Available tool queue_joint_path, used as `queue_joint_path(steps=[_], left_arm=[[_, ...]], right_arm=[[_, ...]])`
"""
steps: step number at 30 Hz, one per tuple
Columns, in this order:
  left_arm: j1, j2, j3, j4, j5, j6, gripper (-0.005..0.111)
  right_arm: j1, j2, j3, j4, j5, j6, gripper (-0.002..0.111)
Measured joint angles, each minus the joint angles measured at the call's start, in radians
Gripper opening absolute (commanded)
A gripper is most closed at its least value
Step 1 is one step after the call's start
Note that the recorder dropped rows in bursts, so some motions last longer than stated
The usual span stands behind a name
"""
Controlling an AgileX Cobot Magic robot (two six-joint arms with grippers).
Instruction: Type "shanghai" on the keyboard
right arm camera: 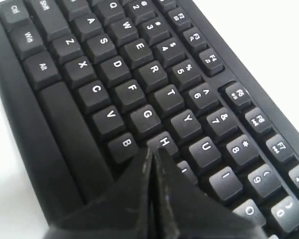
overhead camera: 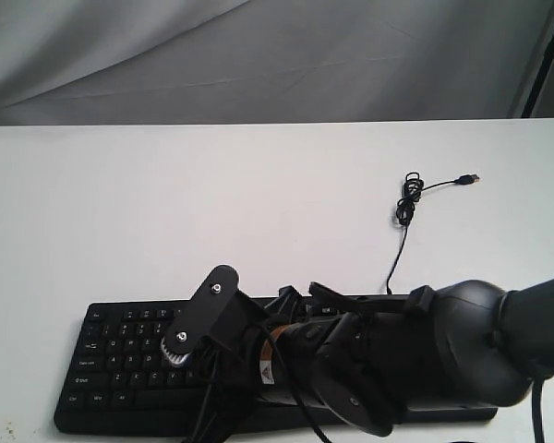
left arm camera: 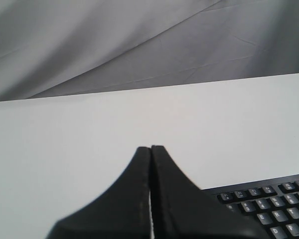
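The black keyboard with white legends lies along the table's front edge. My right arm reaches across it from the right and covers its middle. In the right wrist view the keyboard fills the picture, and my right gripper is shut, empty, with its tips at the near edge of the H key, beside B. My left gripper is shut and empty over the bare white table, just off the keyboard corner where the function keys begin. It does not show in the exterior view.
The keyboard's thin black cable runs back over the white table to a coiled bundle and a loose USB plug. A grey cloth backdrop hangs behind. A black stand pole is at the far right.
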Motion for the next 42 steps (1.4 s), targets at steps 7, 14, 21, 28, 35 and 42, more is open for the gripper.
queue_joint_path(steps=[7, 14, 21, 28, 35, 42], left_arm=[[0.000, 0.000, 0.000, 0.000, 0.000, 0.000, 0.000], [0.000, 0.000, 0.000, 0.000, 0.000, 0.000, 0.000], [0.000, 0.000, 0.000, 0.000, 0.000, 0.000, 0.000], [0.000, 0.000, 0.000, 0.000, 0.000, 0.000, 0.000], [0.000, 0.000, 0.000, 0.000, 0.000, 0.000, 0.000], [0.000, 0.000, 0.000, 0.000, 0.000, 0.000, 0.000]], right_arm=[[0.000, 0.000, 0.000, 0.000, -0.004, 0.000, 0.000], [0.000, 0.000, 0.000, 0.000, -0.004, 0.000, 0.000], [0.000, 0.000, 0.000, 0.002, -0.007, 0.000, 0.000], [0.000, 0.014, 0.000, 0.004, -0.017, 0.001, 0.000], [0.000, 0.004, -0.002, 0.004, -0.012, 0.003, 0.000], [0.000, -0.032, -0.106, 0.004, 0.065, 0.005, 0.000]])
